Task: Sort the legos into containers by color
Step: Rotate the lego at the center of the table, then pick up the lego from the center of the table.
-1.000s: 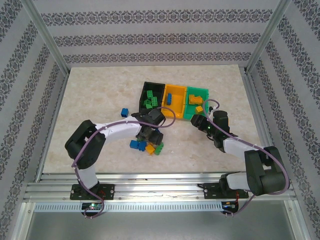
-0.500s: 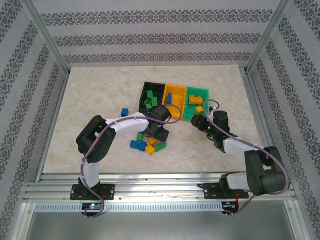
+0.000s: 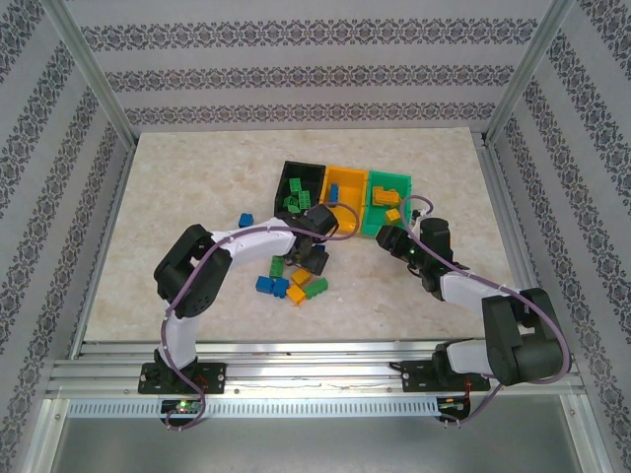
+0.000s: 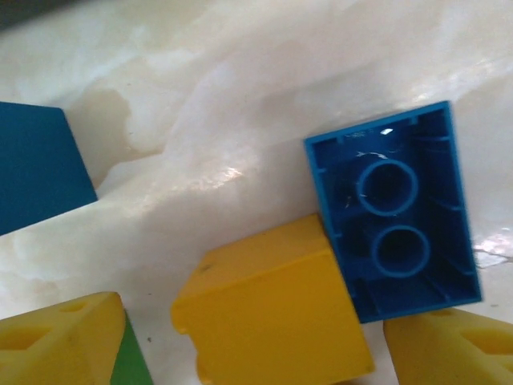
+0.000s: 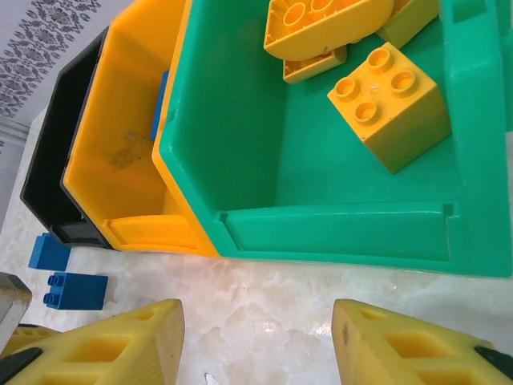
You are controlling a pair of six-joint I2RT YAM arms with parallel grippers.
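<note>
We are looking down on a marble table [image 3: 177, 197]. The left arm [image 3: 237, 241] is reaching in toward the middle, and the right arm [image 3: 463, 286] is stretching up the right side. The bins [image 3: 367, 197] are sitting joined in a row just past the middle. The black bin [image 3: 286, 169] on the left is holding green bricks [image 3: 296, 203], the orange bin [image 3: 345, 169] in the middle is holding a blue brick [image 3: 334, 193], and the green bin [image 3: 394, 174] on the right is holding yellow bricks [image 5: 389, 104].

The left gripper [image 3: 302, 260] is hanging low over a loose pile [image 3: 291, 286] of blue, orange and green bricks near the black bin. Its fingers [image 4: 56, 341] are standing apart, and a yellow brick [image 4: 272, 313] is lying on the table between them, ungripped. An upturned blue brick [image 4: 393, 233] is touching that yellow one.

The right gripper [image 5: 256, 345] is hovering just before the green bin's near wall. Its fingers [image 5: 409, 345] are standing part open over bare table.

We are also seeing a lone blue brick [image 3: 245, 220] lying left of the black bin, apart from the pile.
</note>
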